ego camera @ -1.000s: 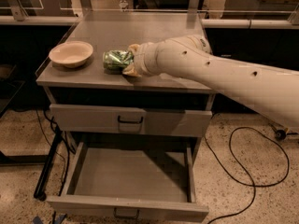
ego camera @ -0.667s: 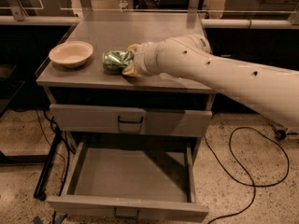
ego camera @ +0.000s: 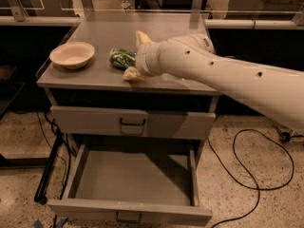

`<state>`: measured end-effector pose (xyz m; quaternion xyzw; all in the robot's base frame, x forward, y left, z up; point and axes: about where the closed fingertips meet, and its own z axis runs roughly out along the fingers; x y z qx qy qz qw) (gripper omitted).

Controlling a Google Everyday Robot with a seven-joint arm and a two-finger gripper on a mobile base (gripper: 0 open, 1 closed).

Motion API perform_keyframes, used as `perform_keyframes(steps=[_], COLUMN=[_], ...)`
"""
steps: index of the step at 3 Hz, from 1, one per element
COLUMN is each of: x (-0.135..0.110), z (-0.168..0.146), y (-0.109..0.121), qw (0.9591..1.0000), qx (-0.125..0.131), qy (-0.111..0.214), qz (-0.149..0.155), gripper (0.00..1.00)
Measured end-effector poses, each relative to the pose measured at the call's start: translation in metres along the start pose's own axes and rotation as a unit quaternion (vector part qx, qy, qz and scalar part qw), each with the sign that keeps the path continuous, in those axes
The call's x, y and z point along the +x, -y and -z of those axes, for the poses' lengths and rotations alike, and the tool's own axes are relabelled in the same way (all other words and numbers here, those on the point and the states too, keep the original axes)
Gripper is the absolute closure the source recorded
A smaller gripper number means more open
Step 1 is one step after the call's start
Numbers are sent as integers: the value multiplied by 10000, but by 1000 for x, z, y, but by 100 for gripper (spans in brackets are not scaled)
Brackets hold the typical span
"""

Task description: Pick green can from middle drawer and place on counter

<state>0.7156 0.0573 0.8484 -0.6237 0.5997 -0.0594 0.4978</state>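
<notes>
The green can (ego camera: pixel 121 58) lies on its side on the counter (ego camera: pixel 161 30), right of a bowl. My gripper (ego camera: pixel 133 54) is at the can's right end, open, with one fingertip (ego camera: pixel 140 36) behind the can and the other (ego camera: pixel 129 74) in front of it, near the counter's front edge. The can looks free of both fingers. The middle drawer (ego camera: pixel 133 182) is pulled fully out at the bottom of the cabinet, and its floor is bare.
A shallow tan bowl (ego camera: pixel 72 54) sits on the counter's left front corner. A shut drawer front (ego camera: pixel 132 122) lies above the open one. A black cable (ego camera: pixel 247 175) loops on the floor at the right. Dark benches stand on both sides.
The fingers have spread apart from the can, which now rests on the counter. The arm has stayed nearly in place.
</notes>
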Motion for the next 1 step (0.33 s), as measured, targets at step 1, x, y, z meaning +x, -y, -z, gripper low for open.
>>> perform_keyframes(steps=[1], x=[0], z=[0], y=[0], qw=[10000], qx=[0], qy=[0], qz=[0], gripper=[0])
